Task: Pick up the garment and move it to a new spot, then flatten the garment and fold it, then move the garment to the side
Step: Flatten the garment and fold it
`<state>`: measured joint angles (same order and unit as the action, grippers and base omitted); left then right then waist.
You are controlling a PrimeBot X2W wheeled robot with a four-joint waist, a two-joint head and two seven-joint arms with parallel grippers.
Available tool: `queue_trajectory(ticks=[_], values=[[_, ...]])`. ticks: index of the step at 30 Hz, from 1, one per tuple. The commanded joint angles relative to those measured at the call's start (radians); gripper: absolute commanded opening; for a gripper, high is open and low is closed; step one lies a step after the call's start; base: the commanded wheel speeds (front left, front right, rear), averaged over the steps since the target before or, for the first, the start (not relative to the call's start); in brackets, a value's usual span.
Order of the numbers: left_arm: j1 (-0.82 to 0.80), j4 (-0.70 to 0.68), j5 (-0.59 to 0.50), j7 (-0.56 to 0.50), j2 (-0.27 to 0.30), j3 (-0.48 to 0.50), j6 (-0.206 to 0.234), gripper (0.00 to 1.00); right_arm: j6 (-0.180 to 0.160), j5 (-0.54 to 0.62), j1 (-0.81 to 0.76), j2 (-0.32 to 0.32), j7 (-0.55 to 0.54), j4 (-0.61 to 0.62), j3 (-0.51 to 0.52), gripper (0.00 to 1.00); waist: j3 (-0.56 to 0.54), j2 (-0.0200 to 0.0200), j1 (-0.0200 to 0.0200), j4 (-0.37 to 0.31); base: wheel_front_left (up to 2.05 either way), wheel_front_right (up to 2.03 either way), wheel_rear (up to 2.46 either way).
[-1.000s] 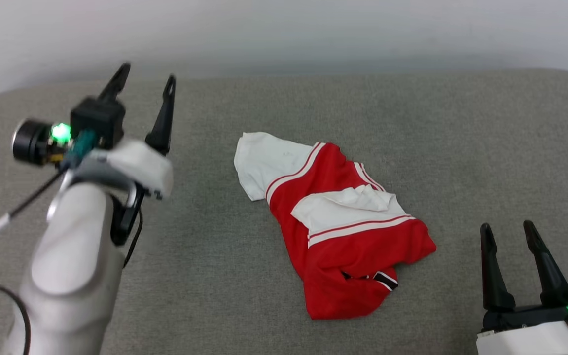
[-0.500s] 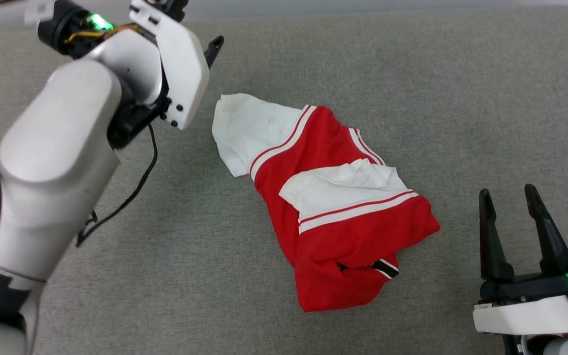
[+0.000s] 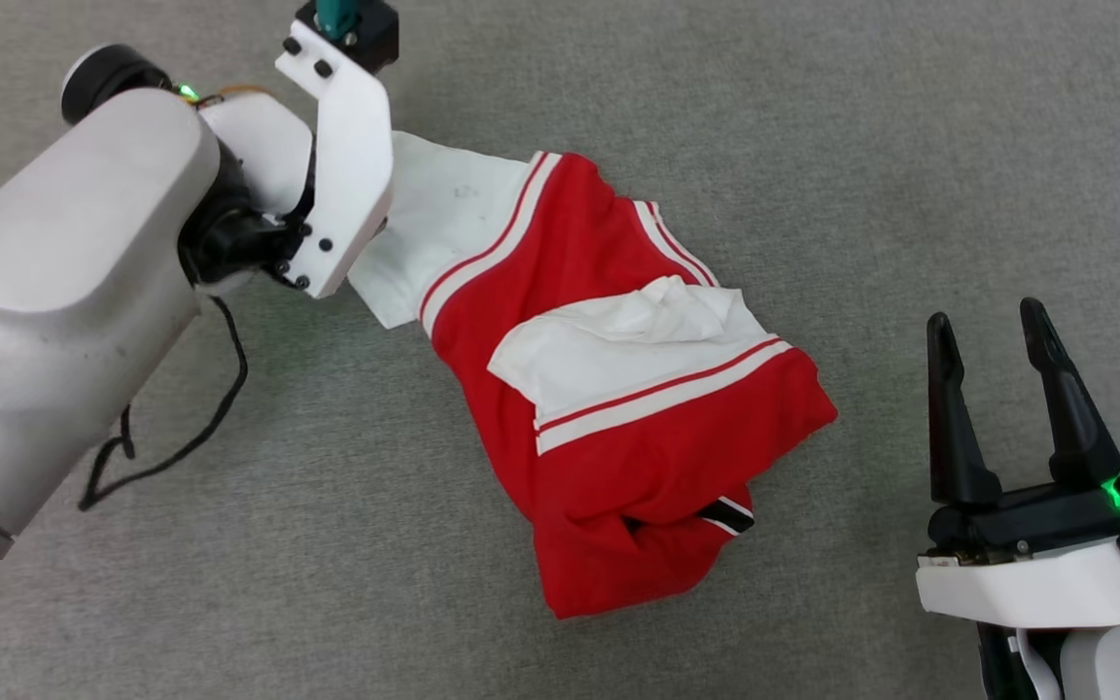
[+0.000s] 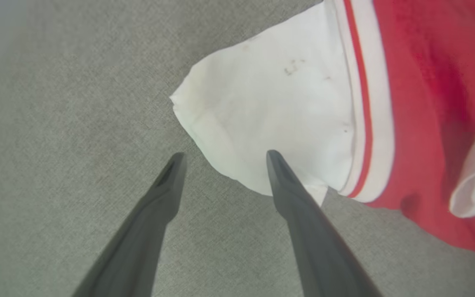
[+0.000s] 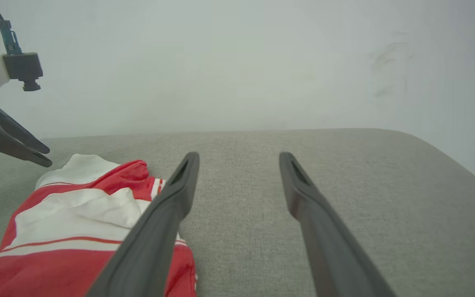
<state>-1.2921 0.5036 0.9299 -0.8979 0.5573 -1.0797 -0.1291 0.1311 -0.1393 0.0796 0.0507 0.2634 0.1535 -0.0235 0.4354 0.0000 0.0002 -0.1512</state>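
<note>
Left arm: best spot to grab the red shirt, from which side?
Outer edge of the white sleeve: it sticks out flat from the crumpled garment. Come down from the robot's left; the open left gripper is poised astride that edge.

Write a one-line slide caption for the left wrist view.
Left gripper, open, at the edge of a white sleeve of the crumpled garment on a grey surface.

A grey fabric surface [image 5: 344, 185] meets a plain pale wall [image 5: 237, 62].
</note>
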Motion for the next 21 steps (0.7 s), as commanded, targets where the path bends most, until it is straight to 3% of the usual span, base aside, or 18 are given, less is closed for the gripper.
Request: queue_trajectory(ticks=[1,10,11,12,21], values=[[0.001,0.003,0.005,-0.002,0.006,-0.007,0.000,1.00,-0.001,-0.003,0.016,-0.001,0.002,0.003,-0.002,1.00,0.018,0.0000,-0.0002,-0.017,0.00,0.00,0.00],[0.046,0.012,0.060,-0.009,0.026,-0.167,0.000,0.97,-0.001,-0.009,0.026,-0.001,0.002,0.004,-0.005,1.00,0.049,0.0000,-0.0002,-0.033,0.00,0.00,0.00],[0.044,0.009,0.060,0.001,0.026,-0.175,0.000,0.10,-0.001,-0.008,0.026,-0.001,0.002,0.003,-0.005,1.00,0.049,0.0000,-0.0002,-0.032,0.00,0.00,0.00],[0.035,0.008,0.059,0.020,0.027,-0.179,0.000,0.00,-0.001,-0.006,0.027,-0.001,0.002,0.001,-0.004,1.00,0.046,0.0000,-0.0002,-0.030,0.00,0.00,0.00],[-0.033,-0.060,0.105,0.187,0.050,-0.188,0.000,0.00,-0.001,0.013,-0.017,-0.001,0.002,-0.027,0.008,1.00,-0.069,0.0000,-0.0002,0.038,0.00,0.00,0.00]])
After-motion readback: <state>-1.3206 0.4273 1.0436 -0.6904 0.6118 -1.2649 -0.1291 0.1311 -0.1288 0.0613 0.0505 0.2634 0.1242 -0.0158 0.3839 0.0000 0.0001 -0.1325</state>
